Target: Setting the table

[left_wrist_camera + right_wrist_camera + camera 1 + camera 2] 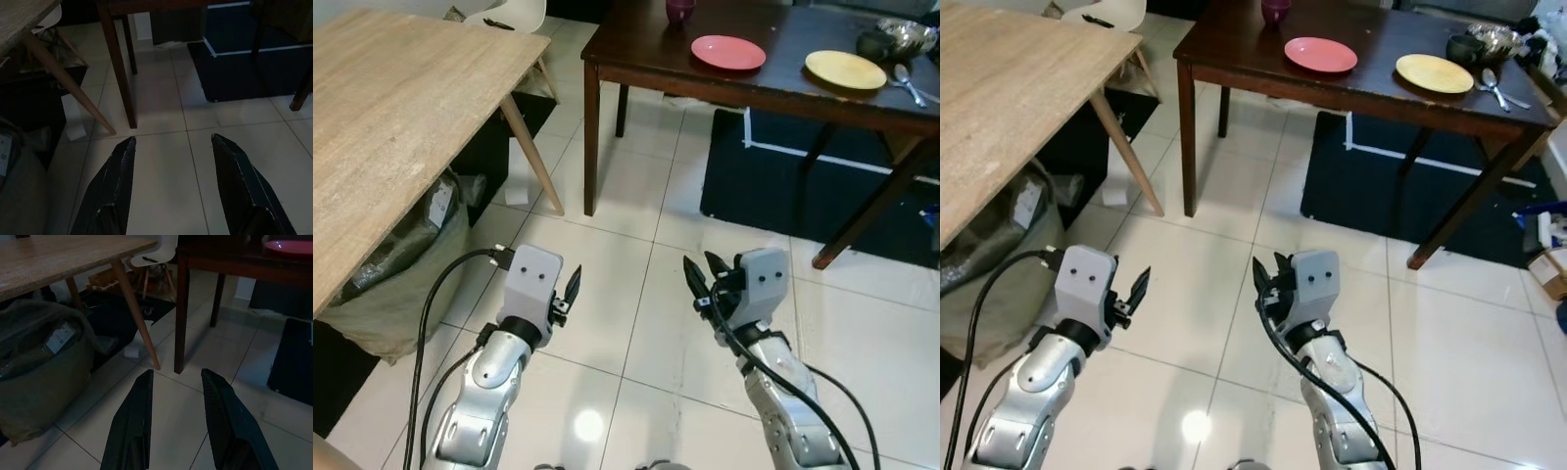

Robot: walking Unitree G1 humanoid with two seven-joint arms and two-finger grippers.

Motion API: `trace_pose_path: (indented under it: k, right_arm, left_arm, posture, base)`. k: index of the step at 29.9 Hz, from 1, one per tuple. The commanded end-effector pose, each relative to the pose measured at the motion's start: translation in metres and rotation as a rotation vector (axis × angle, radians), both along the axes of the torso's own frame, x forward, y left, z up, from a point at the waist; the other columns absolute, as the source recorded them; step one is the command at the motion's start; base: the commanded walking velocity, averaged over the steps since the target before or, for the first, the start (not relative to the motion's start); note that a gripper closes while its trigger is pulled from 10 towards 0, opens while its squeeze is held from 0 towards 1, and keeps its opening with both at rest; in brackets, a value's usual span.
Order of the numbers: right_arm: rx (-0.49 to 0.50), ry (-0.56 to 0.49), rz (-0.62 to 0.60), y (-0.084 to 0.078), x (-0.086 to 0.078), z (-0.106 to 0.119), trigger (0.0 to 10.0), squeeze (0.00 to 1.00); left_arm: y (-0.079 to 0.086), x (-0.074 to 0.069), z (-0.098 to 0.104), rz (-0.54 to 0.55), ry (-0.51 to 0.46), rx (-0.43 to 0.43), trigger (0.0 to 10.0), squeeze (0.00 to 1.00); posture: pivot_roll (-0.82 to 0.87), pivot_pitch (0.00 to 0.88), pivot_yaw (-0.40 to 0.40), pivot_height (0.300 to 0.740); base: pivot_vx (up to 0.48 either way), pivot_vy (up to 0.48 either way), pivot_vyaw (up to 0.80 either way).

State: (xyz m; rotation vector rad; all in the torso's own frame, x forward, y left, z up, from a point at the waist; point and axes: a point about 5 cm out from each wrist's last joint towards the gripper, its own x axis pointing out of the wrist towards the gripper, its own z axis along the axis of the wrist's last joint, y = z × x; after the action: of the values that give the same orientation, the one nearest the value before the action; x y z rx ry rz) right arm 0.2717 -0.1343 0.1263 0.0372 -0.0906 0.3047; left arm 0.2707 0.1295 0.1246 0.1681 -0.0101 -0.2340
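Nearest to the camera, the two silver arms reach forward over the white tiled floor (636,294). The left gripper (171,142) has its two black fingers spread apart and holds nothing; below it is only the tile. The right gripper (176,374) is also open, its fingers parted with a gap between them, and it is empty too. Black cables run along both arms.

On the robot's left stands a light wooden worktop (401,108) with slanted legs. Under it lies a grey-green sack (39,367) with a white label on it. A small white object (517,192) rests on the floor near one slanted leg.

Further ahead stands a dark wooden worktop (1234,54). Beneath it lies a dark blue mat (764,186) with a white line. On this dark worktop are a pink plate (1320,54) and, to its right and apart from it, a yellow plate (1434,72). Beside the yellow plate are a dark bowl (1464,47), a metal bowl (1494,37) and spoons (1494,86). A purple cup (1276,10) stands at the far edge. A white chair (514,15) is behind the light worktop.
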Motion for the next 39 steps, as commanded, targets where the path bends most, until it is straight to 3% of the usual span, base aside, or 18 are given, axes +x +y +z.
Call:
trace_pose_path:
  k: [1,39]
  right_arm:
    - [-0.01,0.022,0.004,-0.0023,-0.0007,-0.0052,10.0,0.0]
    - [0.035,0.056,-0.011,-0.0001,-0.0041,-0.0121,10.0,0.0]
  left_arm:
    - [-0.0025,-0.0019,-0.0056,-0.006,0.015,0.004,10.0,0.0]
    - [-0.0078,-0.0022,-0.0077,-0.048,0.01,0.019,10.0,0.0]
  posture:
    - [-0.14,0.0,-0.004,0.74]
    - [-0.14,0.0,0.012,0.74]
  base:
    - [0.0,0.0,0.0]
    - [0.0,0.0,0.0]
